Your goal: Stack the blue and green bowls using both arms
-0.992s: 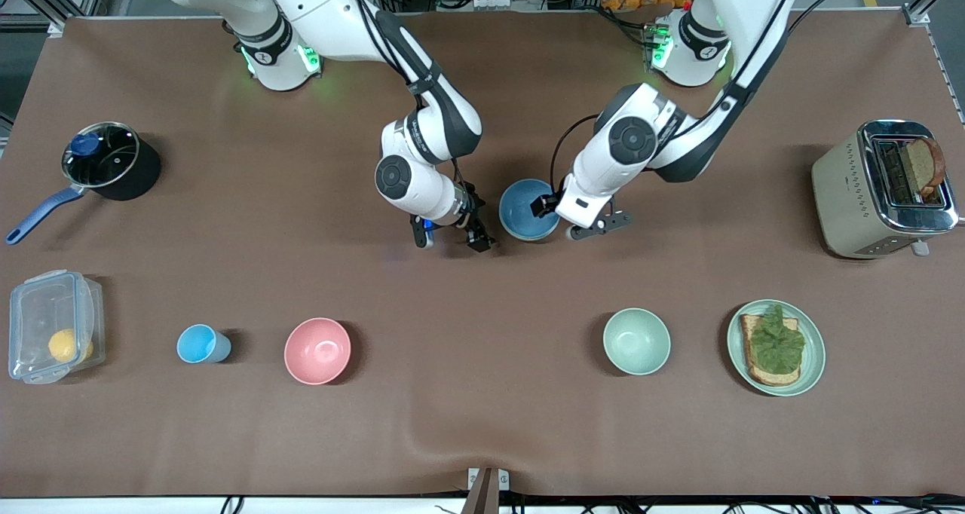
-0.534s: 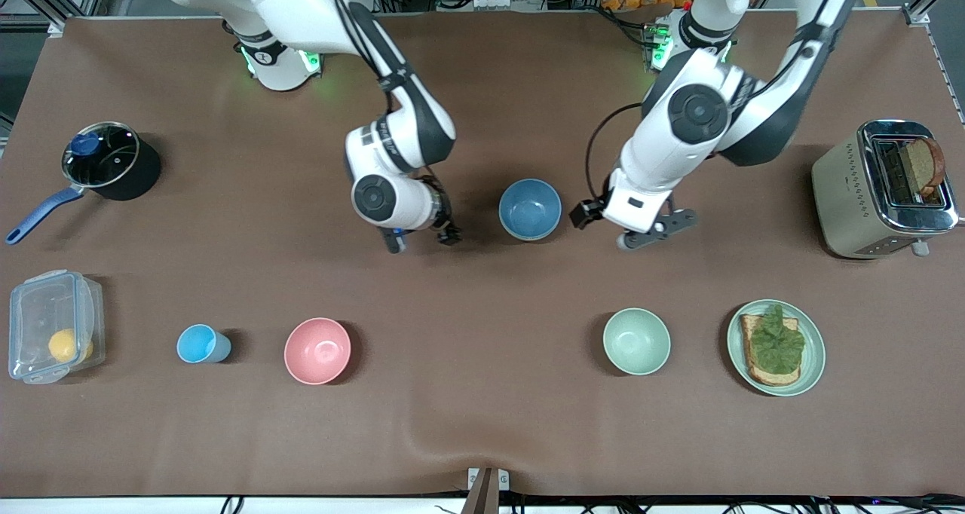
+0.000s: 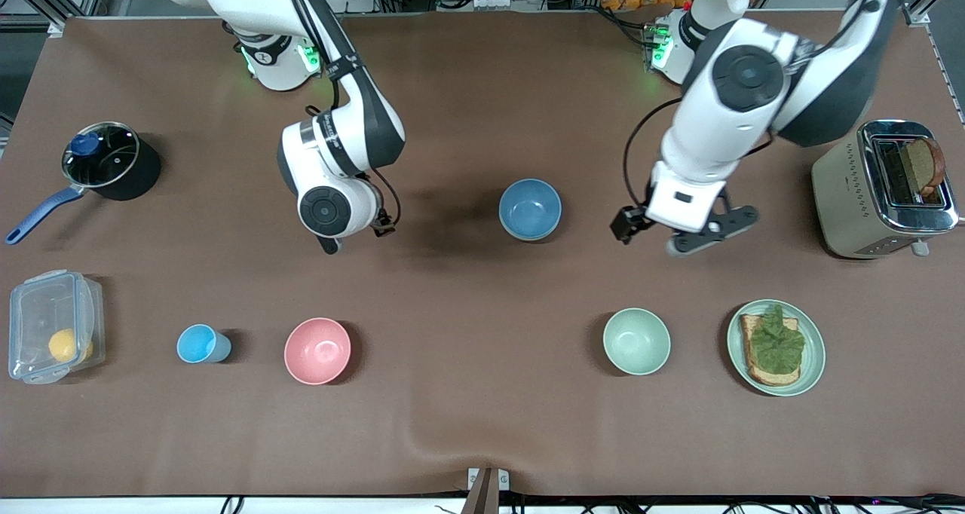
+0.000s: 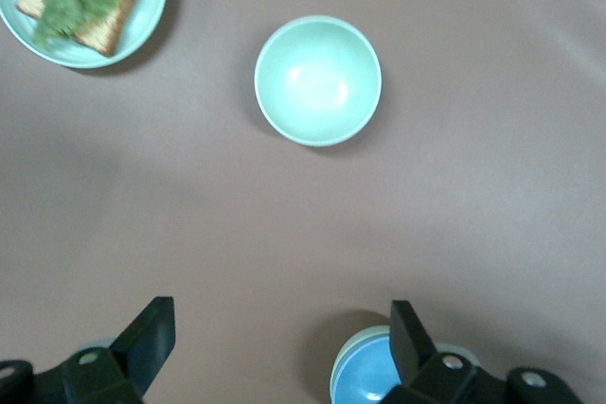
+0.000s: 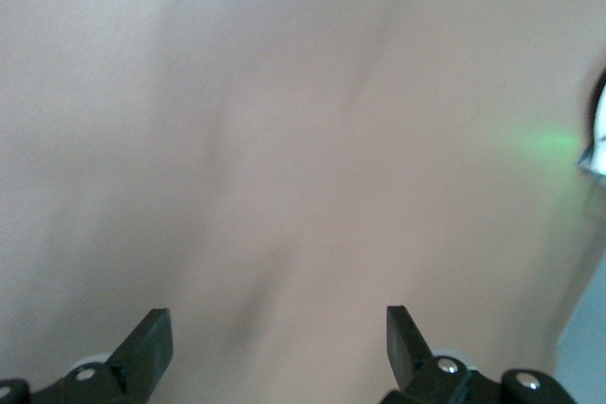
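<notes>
Brown desk, two white arms based along its upper edge in the front view. Blue bowl (image 3: 530, 209) sits upright near the desk's middle, between the two hands. It looks nested in the green bowl (image 4: 352, 340), which shows only as a thin pale-green rim around the blue in the left wrist view.

Left hand (image 3: 712, 231): up over bare desk, beside the blue bowl toward the left arm's end, fingers spread wide, nothing in them. Right hand (image 3: 356, 237): over bare desk, beside the blue bowl toward the right arm's end, well apart from it, fingers wide apart too, nothing held. Right wrist view is mostly blurred bare desk.

Other items, all placed from the blue bowl:
- mint bowl (image 3: 635, 341): nearer the front camera, toward the left arm's end, empty, upright.
- green plate (image 3: 813, 363) with toast and leafy greens on it: nearer the camera, past the mint bowl toward the left arm's end.
- toaster (image 3: 844, 190): at the left arm's end, a bread slice standing in one slot.
- pink bowl (image 3: 317, 350): nearer the camera, toward the right arm's end.
- light-blue cup (image 3: 200, 344): same row, just past the pink bowl.
- clear lidded box (image 3: 30, 310) with a yellow fruit inside: nearer the camera, at the right arm's end.
- black pot (image 3: 143, 175) with glass lid and blue handle: at the right arm's end.
</notes>
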### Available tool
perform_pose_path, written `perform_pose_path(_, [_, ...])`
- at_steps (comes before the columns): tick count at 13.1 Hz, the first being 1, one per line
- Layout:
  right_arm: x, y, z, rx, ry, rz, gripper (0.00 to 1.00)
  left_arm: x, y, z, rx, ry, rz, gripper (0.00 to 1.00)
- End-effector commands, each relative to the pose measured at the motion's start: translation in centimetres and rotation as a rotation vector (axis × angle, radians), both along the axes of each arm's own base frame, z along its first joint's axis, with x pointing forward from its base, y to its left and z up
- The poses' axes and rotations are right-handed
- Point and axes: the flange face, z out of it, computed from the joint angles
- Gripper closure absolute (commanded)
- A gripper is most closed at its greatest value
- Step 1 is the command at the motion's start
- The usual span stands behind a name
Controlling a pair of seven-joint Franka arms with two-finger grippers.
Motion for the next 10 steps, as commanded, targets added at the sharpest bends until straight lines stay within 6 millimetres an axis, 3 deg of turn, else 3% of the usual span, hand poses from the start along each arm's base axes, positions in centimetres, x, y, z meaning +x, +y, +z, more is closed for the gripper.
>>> perform_pose_path(1, [0.5,-3.6,1.8,0.012,0.028,0.052,0.0,0.7,1.4,2.8,-0.022,-0.015,-0.035,0.0])
perform_pose_path(6, [2.4,-10.2,4.5,0.05,0.044,0.153,0.0,1.0,10.1,7.3,-0.036,-0.003,-0.172,0.0])
perform_pose_path(7, [2.9,-12.3,5.1,0.071,0.051,0.174,0.0,0.4,11.4,9.1,-0.059,0.008,-0.189,0.0])
perform_pose_path(9, [3.3,-14.5,6.3,0.111,0.056,0.215,0.0,0.1,13.1,11.6,-0.056,0.037,-0.213,0.0])
perform_pose_path(10, [3.5,-15.7,6.8,0.121,0.061,0.224,0.0,0.1,14.2,11.9,-0.044,0.053,-0.238,0.0])
